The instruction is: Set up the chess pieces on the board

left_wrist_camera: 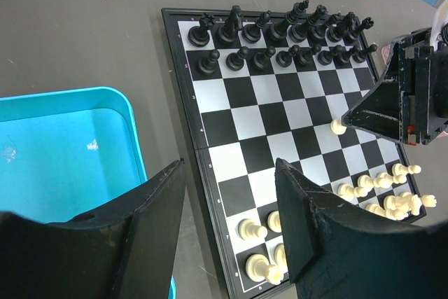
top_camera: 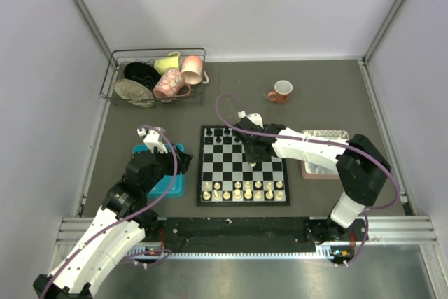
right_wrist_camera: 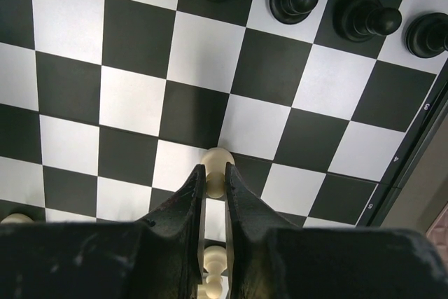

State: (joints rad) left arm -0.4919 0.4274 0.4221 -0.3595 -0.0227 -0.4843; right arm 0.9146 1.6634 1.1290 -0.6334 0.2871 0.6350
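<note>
- State: my right claw [right_wrist_camera: 213, 173] is clamped just under the round head of a cream pawn [right_wrist_camera: 218, 157]. The pawn is over the middle ranks of the board [left_wrist_camera: 238, 92], in its right half. I cannot tell whether its base touches the square.
- State: my left claw [left_wrist_camera: 229, 169] stands apart with nothing between its fingers, above the gap between the blue tray [left_wrist_camera: 70, 96] and the board's left edge.
- Hazard, slip: the contact patch on the pawn is small. The pawn may rotate or drop during transfer.
- Hazard, collision: the white pieces [top_camera: 248, 190] crowd the two near ranks. A low or slanted approach could topple neighbours.
- Hazard, release: opening before the base is seated may leave the pawn tipped or straddling two squares.
- The black pieces [left_wrist_camera: 280, 33] fill the two far ranks, well apart from the pawn.
- Container, blue tray: the visible part holds no pieces.
- Container, pink tray [top_camera: 318, 175]: partly hidden by my right arm, so its contents cannot be determined.
- Container, wire basket [top_camera: 157, 52]: holds mugs [top_camera: 170, 83] and dishes [top_camera: 129, 89].
- An orange mug [top_camera: 282, 89] stands alone on the table.
</note>
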